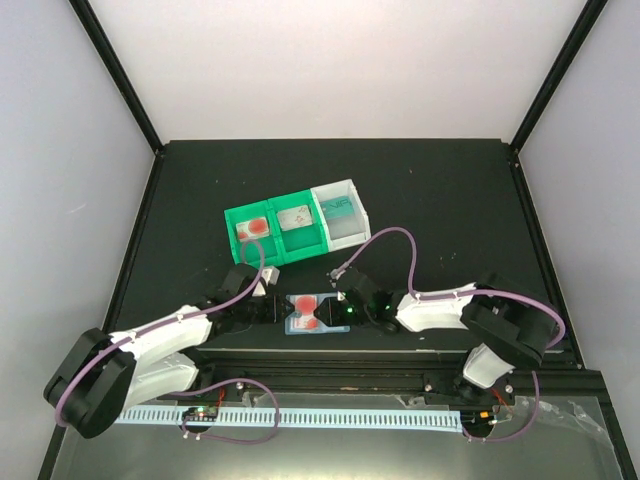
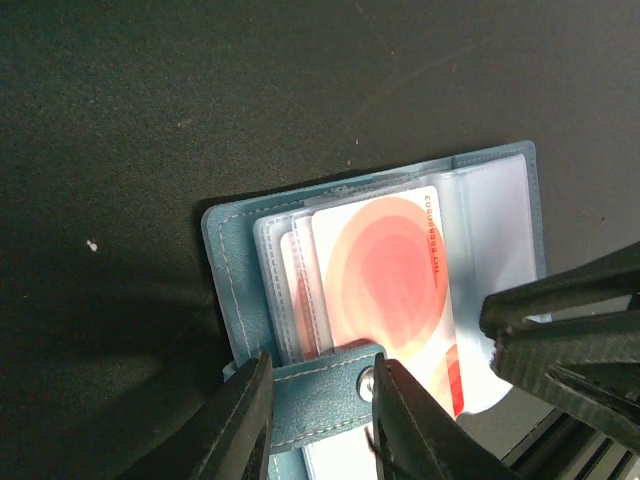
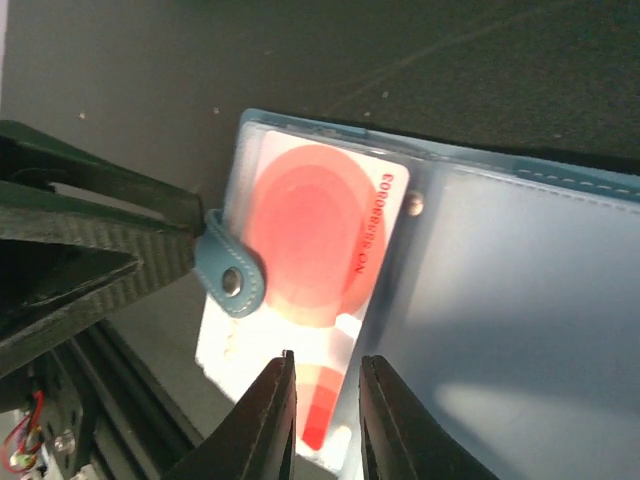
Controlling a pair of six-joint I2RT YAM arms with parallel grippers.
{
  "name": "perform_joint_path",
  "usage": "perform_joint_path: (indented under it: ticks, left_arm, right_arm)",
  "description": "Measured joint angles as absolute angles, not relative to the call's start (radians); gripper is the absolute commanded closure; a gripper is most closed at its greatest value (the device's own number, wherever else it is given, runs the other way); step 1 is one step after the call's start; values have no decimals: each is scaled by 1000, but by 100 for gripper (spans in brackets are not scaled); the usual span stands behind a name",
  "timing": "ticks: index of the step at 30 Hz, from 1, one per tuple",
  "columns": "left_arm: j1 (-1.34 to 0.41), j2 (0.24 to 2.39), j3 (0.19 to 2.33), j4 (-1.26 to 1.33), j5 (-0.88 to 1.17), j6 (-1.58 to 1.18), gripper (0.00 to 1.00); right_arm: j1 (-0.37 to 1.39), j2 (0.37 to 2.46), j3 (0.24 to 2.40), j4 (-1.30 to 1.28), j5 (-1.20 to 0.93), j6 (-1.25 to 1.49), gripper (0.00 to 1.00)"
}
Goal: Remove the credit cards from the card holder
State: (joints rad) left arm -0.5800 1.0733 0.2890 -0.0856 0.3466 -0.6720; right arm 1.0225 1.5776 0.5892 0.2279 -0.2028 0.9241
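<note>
— Card holder (image 1: pixel 312 313) lay open, near centre?
— Yes, stitched blue plastic. Your left gripper (image 2: pixel 322 375) narrowly straddled its snap tab (image 2: pixel 315 397); your right gripper (image 3: pixel 328 365) flanked the glossy red-white card (image 3: pixel 310 240). Grip unclear.

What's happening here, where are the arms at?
Both arms are on the open card holder at the near edge of the table. The left claw straddles its snap tab; I can't tell if it is clamped. The right claw, jaws slightly apart, sits over the near end of a white card with red marks that seems partly out of its pocket. Other cards are tucked behind it.
</note>
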Motion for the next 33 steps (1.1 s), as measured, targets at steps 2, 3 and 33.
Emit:
perform_joint_path:
  ticks: [2,3,33]
  left_arm:
    - [-580,1073,289,-86,352,-678,71]
    - [-580,1070,289,-86,357,-684,71]
    - [-584,1209,420,-173,371,-624,96]
  right_arm:
    - [1023,1591,590,223,-190,921,80]
    - [1023,1592,590,221,-188,921,80]
    - [1002,1634,575,303,-186,952,81]
